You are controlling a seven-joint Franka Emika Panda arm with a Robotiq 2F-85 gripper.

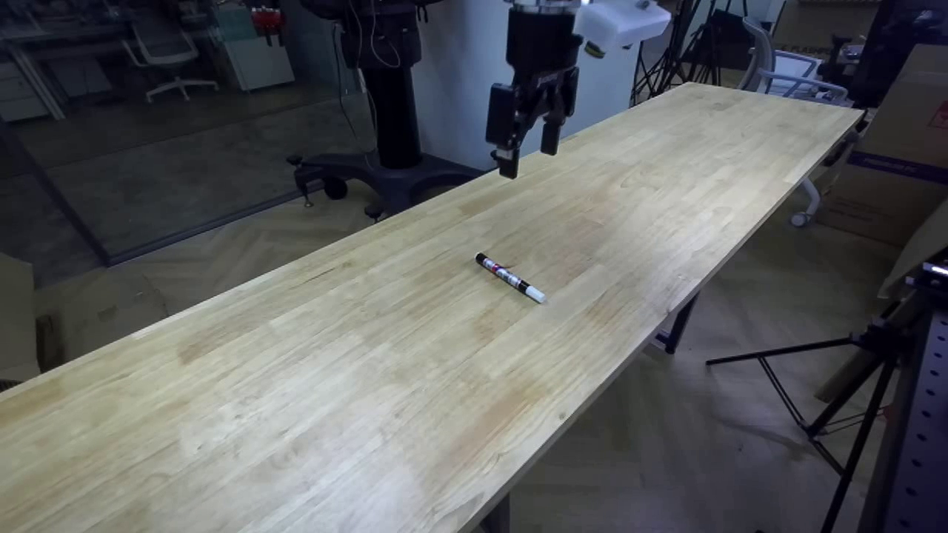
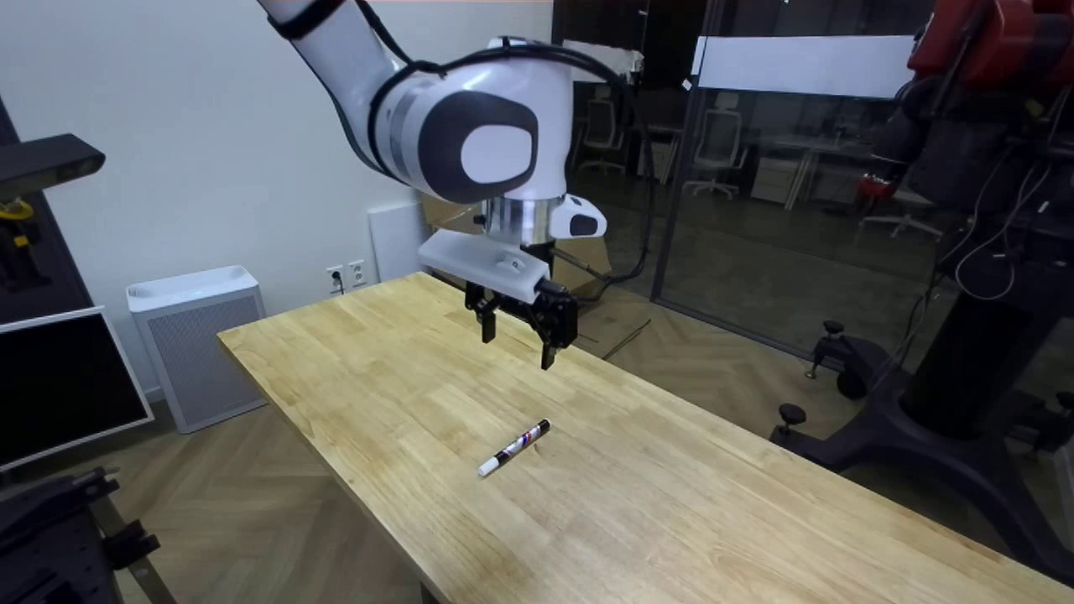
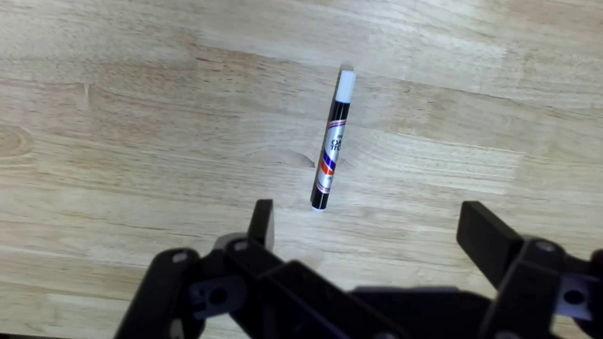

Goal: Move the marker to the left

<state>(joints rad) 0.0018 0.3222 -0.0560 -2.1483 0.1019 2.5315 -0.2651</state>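
The marker (image 1: 509, 277) lies flat on the long wooden table (image 1: 355, 348). It has a black body with a silvery label with red and blue stripes, and a white end. It also shows in an exterior view (image 2: 514, 448) and in the wrist view (image 3: 332, 146), with its white end pointing up the picture. My gripper (image 1: 529, 152) is open and empty, well above the table and apart from the marker. In the wrist view the gripper's fingers (image 3: 367, 216) are wide apart, and the marker's black end lies in the picture just above the space between them.
The table's edge runs along both long sides. A robot stand with a dark wheeled base (image 2: 881, 419) is on the floor beside the table. A tripod (image 1: 852, 385) stands beyond an edge. A white air purifier (image 2: 201, 344) stands near the wall.
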